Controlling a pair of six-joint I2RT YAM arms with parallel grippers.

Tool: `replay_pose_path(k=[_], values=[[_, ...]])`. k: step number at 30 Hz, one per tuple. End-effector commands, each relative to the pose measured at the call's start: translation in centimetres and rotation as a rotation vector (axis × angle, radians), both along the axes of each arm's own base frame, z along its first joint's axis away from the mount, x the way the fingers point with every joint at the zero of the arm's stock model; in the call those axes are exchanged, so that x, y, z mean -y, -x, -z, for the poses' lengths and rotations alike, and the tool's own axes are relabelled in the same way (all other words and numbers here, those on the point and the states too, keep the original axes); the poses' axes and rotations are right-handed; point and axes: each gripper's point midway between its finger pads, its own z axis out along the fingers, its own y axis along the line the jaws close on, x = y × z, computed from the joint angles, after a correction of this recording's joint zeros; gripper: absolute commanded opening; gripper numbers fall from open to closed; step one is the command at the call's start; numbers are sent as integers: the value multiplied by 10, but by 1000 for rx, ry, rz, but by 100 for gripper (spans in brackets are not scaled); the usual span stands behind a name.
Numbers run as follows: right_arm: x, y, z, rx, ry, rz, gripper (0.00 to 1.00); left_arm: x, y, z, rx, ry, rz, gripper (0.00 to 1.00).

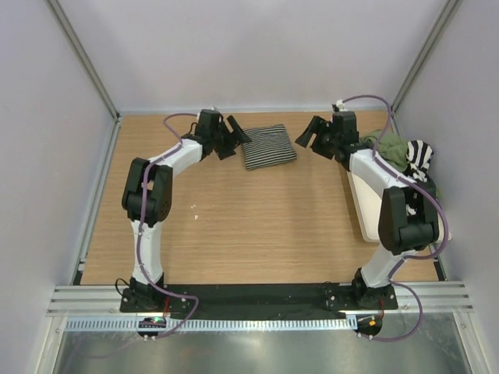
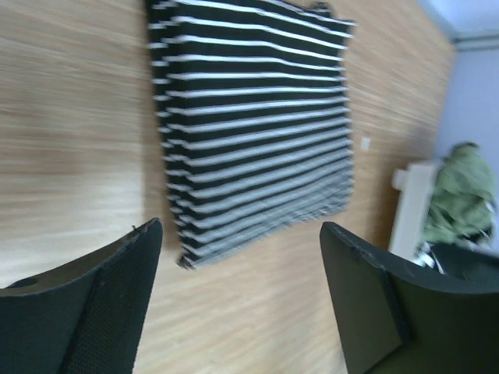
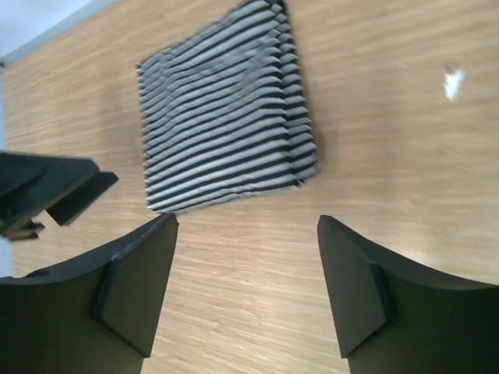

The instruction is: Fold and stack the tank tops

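Left tool (image 1: 236,142) and right tool (image 1: 306,134), both open and empty, flank a folded pinstriped top (image 1: 269,146).
A smooth cream tray (image 1: 362,218) lies along the right of the wood-grain worktop (image 1: 234,226). At its far end a crumpled olive top (image 1: 387,149) and a broad-striped top (image 1: 421,156) lie heaped, nearest the right arm. At far centre, the pinstriped top lies flat and near-square, with the left tool closer.
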Motion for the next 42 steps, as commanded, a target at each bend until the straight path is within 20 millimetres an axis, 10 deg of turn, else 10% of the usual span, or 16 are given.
replay_pose_path(k=[1, 11, 26, 32, 39, 42], values=[[17, 7, -29, 147, 43, 41, 77, -9, -24, 22, -30, -43, -73, 81], [39, 65, -42, 192, 81, 91, 66, 0, -56, 71, -107, -28, -124, 65], [46, 85, -53, 189, 85, 117, 61, -22, -63, 73, -139, 11, -222, 0], [73, 91, -51, 162, 138, 224, 59, -102, -49, 46, -104, 21, -346, 0], [93, 96, -52, 147, 113, 314, 56, -234, 25, 57, -125, -31, -563, 1], [92, 97, -54, 145, 103, 304, 56, -279, 57, 55, -124, -57, -685, 28]])
